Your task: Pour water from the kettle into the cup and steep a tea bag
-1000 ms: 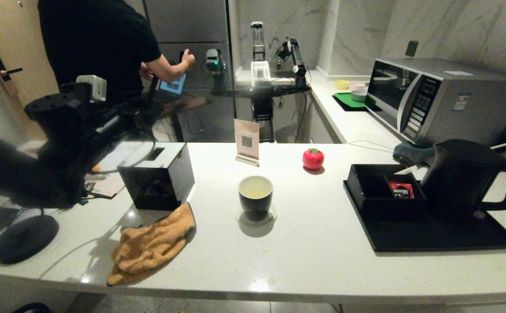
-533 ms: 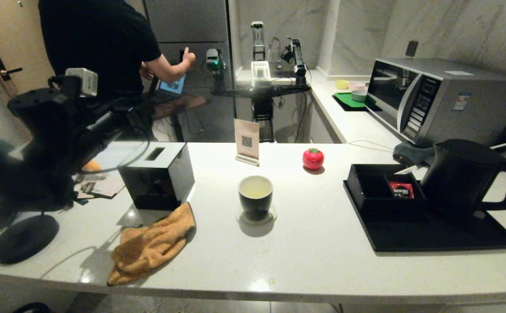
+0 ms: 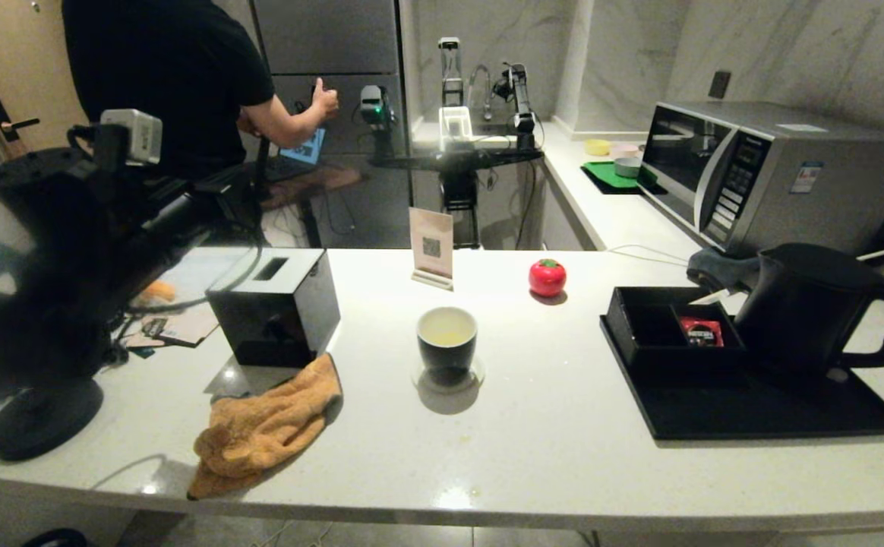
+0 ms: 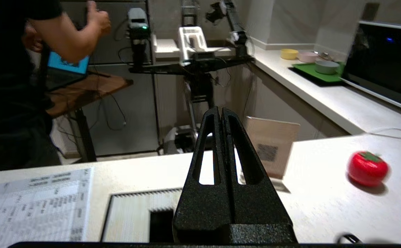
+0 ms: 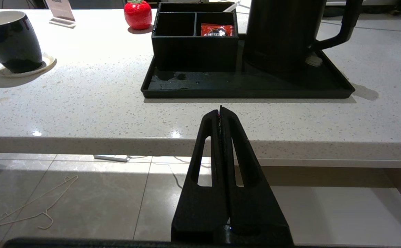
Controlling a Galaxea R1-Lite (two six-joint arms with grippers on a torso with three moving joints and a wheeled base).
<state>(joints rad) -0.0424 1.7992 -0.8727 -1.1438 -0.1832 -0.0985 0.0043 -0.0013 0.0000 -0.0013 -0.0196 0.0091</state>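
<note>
On a pale stone counter (image 3: 533, 448), the cup (image 3: 446, 339) stands on a small coaster at centre, pale yellowish water (image 3: 446, 329) visible inside. The kettle (image 3: 810, 308) rests on a black tray (image 3: 761, 414) at the robot's right, beside a divided black box (image 3: 670, 327) holding a red sachet (image 3: 700, 332). The left gripper (image 4: 221, 112), fingers clenched together and empty, hovers above the black tissue box (image 3: 275, 308). The right gripper (image 5: 220, 110), likewise pressed closed on nothing, points level toward the counter's near edge.
</note>
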